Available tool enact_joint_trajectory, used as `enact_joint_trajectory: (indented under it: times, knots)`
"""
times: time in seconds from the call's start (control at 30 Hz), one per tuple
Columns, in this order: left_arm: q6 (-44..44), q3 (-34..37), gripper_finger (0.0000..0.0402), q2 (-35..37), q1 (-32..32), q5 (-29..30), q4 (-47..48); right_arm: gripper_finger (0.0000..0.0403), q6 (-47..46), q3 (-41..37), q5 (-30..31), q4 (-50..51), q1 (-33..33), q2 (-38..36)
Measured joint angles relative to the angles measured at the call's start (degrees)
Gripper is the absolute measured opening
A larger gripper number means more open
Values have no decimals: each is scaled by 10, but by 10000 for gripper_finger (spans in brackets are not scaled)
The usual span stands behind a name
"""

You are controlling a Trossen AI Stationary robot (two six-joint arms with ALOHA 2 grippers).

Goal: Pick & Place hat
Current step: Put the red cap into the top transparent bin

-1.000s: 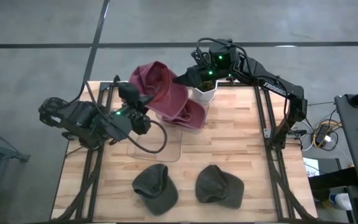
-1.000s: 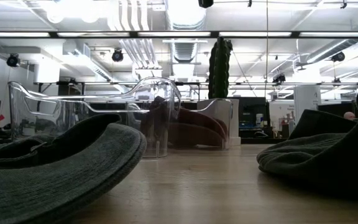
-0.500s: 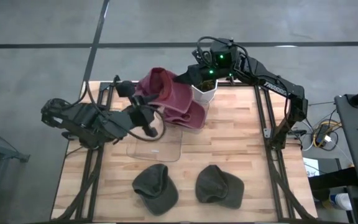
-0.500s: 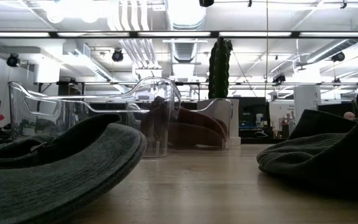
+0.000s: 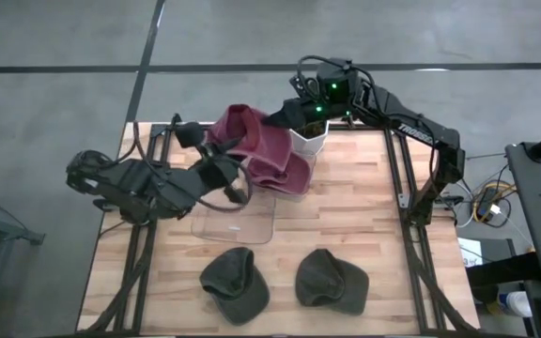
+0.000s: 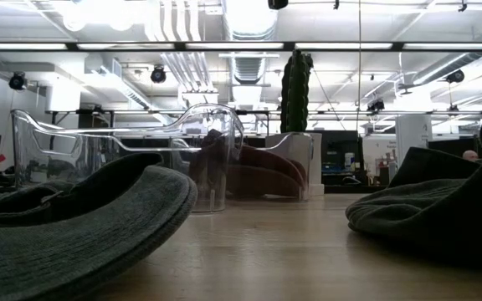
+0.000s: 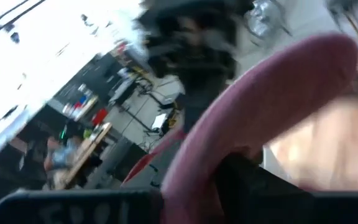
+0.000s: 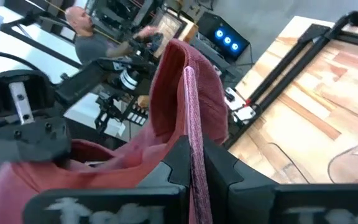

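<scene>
High view from above shows a wooden table [image 5: 364, 235] with a red hat [image 5: 261, 150] held up over its far side. The right gripper [image 5: 280, 117] is at the far edge of the table, next to a white pot [image 5: 310, 141], and it pinches one edge of the red hat. In the right wrist view the two dark fingers [image 8: 179, 155] are pressed together on a fold of the red cloth [image 8: 191, 99]. The left gripper [image 5: 222, 148] comes in from the left side and touches the other edge of the same hat. The left wrist view is blurry, but pink-red cloth [image 7: 260, 106] runs right over a dark finger [image 7: 253, 180], so that gripper has the hat at its fingers but is part open, not pinching it. Under the hat sits a clear plastic bin [image 5: 238, 221], and the hat hangs partly above it. Two dark green hats lie flat near the front of the table, one to the left [image 5: 236, 284] and one to the right [image 5: 332, 280], close to each other but not touching. Low view, level with the table, shows those two green hats up close at the sides, with the clear bin [image 6: 166, 159] and a tall green cactus [image 6: 295, 92] behind them. A person [image 8: 89, 34] can be seen far back in the room in the right wrist view.
</scene>
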State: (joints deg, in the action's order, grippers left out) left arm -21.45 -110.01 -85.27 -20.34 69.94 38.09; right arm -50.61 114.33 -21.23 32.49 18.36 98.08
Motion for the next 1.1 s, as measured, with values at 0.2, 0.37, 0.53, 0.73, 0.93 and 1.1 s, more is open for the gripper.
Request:
enact_joint_trajectory:
  times: [0.2,0.37,0.53,0.73,0.93,1.1]
  knots:
    - [43,-37,81,0,2,-62,-18,13,-2,1,-4,-8,-1,-1]
    - [98,-64,81,0,2,-79,68,13,-2,1,-1,-11,-1,0]
    - [178,-78,93,3,1,-93,177,13,-2,-1,6,-10,-1,2]
    - [224,-78,115,3,-4,-58,237,13,3,-1,43,15,0,1]
    - [285,-78,117,5,-11,-57,315,13,32,-1,118,32,0,1]
    - [328,-78,117,5,-18,-36,364,13,59,-3,189,49,1,2]
